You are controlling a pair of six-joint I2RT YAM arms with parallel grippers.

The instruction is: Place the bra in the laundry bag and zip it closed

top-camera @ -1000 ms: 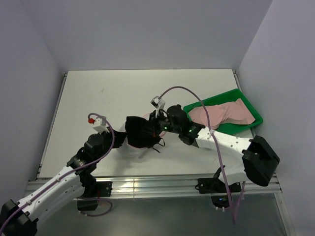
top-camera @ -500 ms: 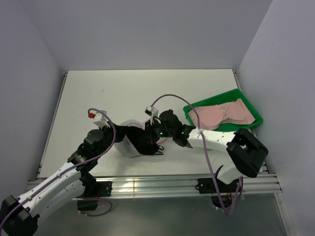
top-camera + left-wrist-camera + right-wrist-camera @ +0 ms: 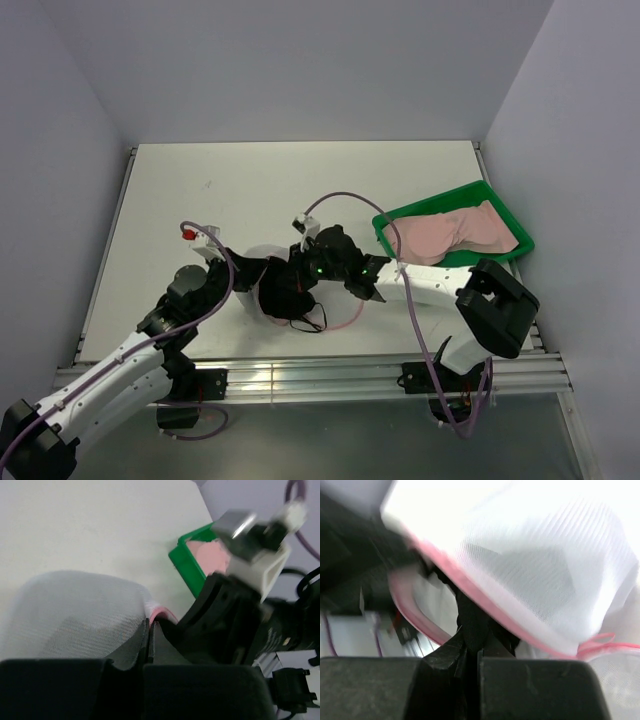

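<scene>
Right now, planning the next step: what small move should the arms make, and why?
Probably ease the left tool and right tool apart to widen the mouth of the bag: both seem clamped on its pink rim, while the pink cloth lies in the green tray.

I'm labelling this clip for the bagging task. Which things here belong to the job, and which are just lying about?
Job: bra, bunched at the bag's mouth; laundry bag, pinched by left gripper and right gripper.
Lying about: green tray, table.
</scene>
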